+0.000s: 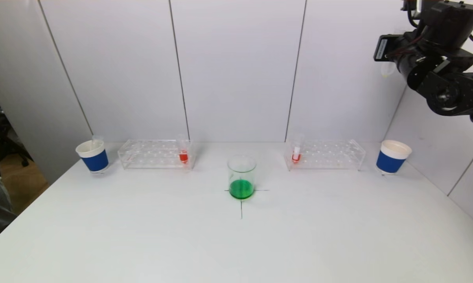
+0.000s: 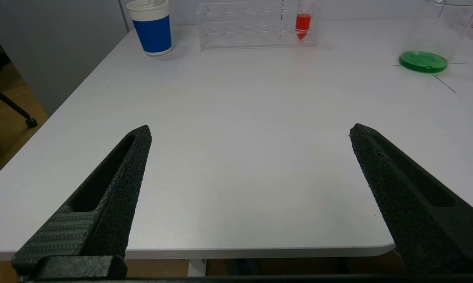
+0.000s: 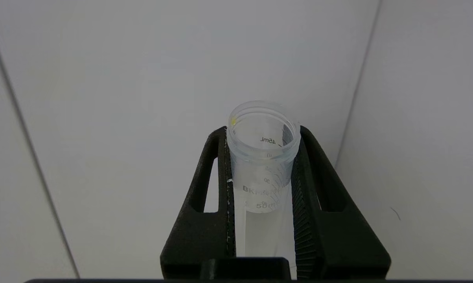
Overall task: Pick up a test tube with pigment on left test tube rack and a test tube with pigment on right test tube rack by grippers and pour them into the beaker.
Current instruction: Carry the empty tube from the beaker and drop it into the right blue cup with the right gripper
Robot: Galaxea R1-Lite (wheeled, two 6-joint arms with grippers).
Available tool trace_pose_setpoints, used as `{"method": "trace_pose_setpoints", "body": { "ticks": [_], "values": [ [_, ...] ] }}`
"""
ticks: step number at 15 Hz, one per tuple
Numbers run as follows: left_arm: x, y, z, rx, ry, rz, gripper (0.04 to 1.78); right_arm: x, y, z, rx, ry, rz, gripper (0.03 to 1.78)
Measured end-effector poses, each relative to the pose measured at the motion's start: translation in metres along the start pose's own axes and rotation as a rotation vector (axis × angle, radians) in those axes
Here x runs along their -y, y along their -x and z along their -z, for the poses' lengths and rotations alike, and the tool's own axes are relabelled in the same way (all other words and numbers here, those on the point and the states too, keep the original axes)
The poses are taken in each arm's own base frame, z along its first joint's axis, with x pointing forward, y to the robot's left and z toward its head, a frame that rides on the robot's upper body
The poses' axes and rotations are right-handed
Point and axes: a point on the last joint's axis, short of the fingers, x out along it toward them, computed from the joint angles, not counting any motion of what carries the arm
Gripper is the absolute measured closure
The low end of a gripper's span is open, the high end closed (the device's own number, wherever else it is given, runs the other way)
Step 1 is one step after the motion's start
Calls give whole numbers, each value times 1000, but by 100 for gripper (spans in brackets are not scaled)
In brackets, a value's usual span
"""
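A glass beaker (image 1: 242,177) with green liquid stands on a cross mark at mid table. The left test tube rack (image 1: 155,154) holds a test tube of red pigment (image 1: 183,151). The right rack (image 1: 324,154) holds another red one (image 1: 296,151). My right gripper (image 3: 263,131) is raised high at the right near the wall. It is shut on a clear, drained test tube (image 3: 263,165) with a yellow drop at its rim. The head view shows only that tube's pale end (image 1: 386,70). My left gripper (image 2: 250,127) hangs open and empty by the table's near left edge, out of the head view.
A blue-and-white paper cup (image 1: 93,156) with a clear tube in it stands left of the left rack. A second cup (image 1: 392,157) stands right of the right rack. Wall panels close the back and right side. The left wrist view shows the table's front edge (image 2: 260,249).
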Motion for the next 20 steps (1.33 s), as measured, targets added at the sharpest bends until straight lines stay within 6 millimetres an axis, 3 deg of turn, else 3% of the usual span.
{"method": "trace_pose_setpoints", "body": {
  "ticks": [4, 10, 20],
  "values": [
    [0, 0, 0, 0, 0, 0, 6, 36, -11, 14, -39, -32, 92, 134],
    [0, 0, 0, 0, 0, 0, 6, 77, -19, 53, -133, -52, 188, 134],
    [0, 0, 0, 0, 0, 0, 6, 78, -30, 128, -199, -27, 205, 134]
  ]
}}
